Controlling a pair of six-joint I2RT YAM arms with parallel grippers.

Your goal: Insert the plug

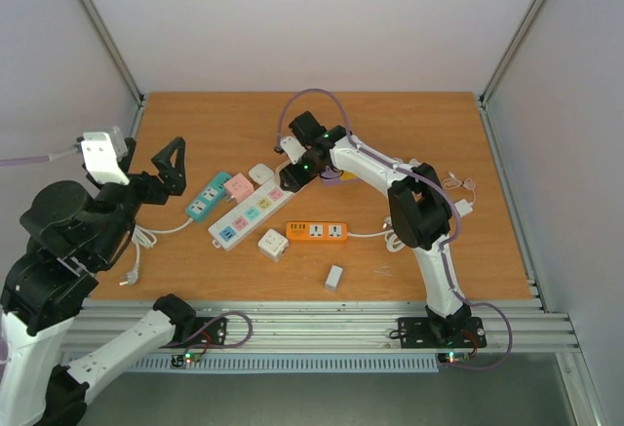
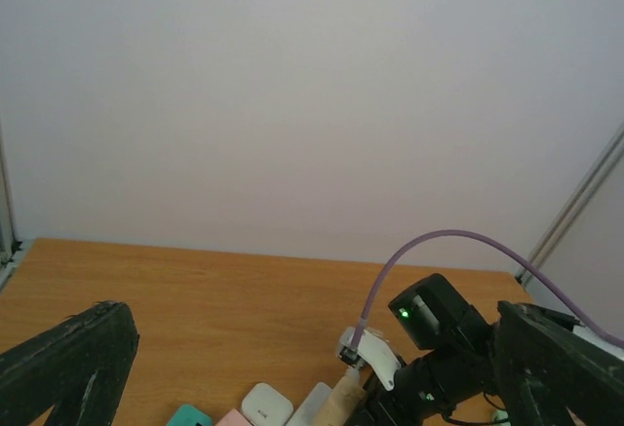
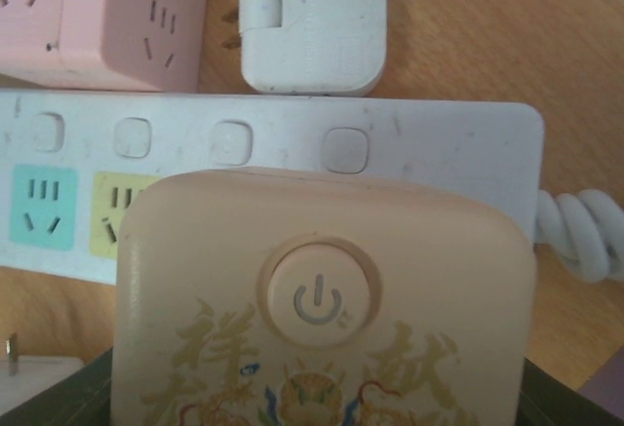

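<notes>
My right gripper [image 1: 293,167] is shut on a beige plug block with a power button [image 3: 322,309]. It holds the block just over the right end of the white power strip [image 3: 439,158], above the sockets beside the teal and yellow ones. In the top view the strip [image 1: 249,213] lies slanted at mid-table. The beige block also shows in the left wrist view [image 2: 343,399]. Whether its pins touch the strip is hidden. My left gripper [image 1: 174,168] is open and empty, raised at the table's left side, with its fingers [image 2: 68,367] wide apart.
A teal strip [image 1: 208,197], a pink socket cube [image 1: 239,188] and a white adapter [image 1: 260,172] lie close beside the white strip. An orange strip [image 1: 317,232], a white cube [image 1: 272,244] and a small white adapter [image 1: 334,277] lie nearer. Loose white cable [image 1: 458,192] lies right.
</notes>
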